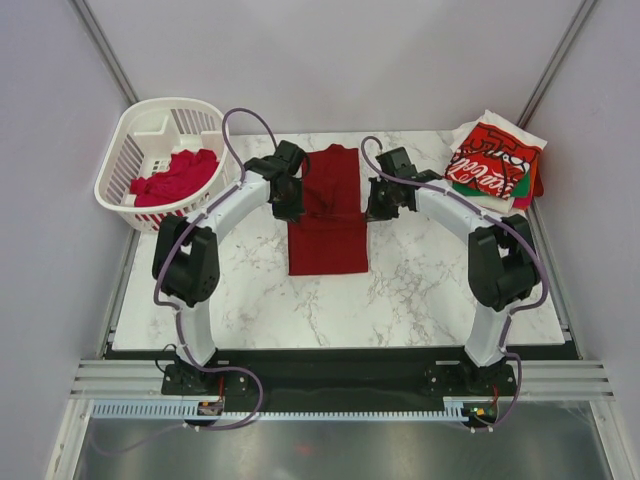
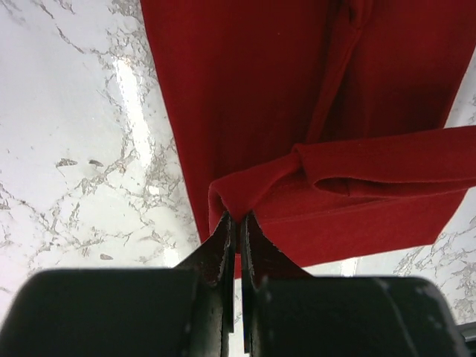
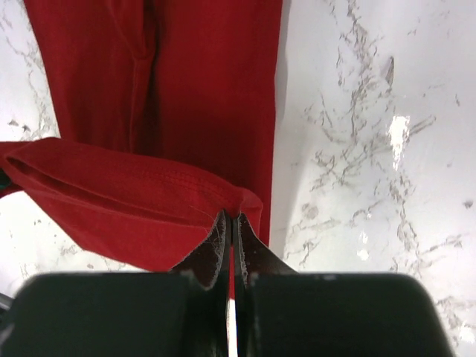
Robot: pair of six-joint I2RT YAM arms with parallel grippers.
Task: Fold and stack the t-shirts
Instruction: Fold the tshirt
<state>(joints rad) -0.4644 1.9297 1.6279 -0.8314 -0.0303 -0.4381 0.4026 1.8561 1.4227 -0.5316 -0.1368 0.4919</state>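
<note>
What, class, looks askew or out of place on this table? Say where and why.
The stack of folded t-shirts at the far right corner sits turned against the marble table's edges, its layers not lined up. The crumpled red t-shirt in the white slotted plastic basket is simply unfolded.

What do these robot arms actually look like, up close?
The left arm and right arm have white tube-like segments with chunky black joints. Thin purple cables loop along them. The left gripper and right gripper have flat, dark, tapering fingers.
</note>
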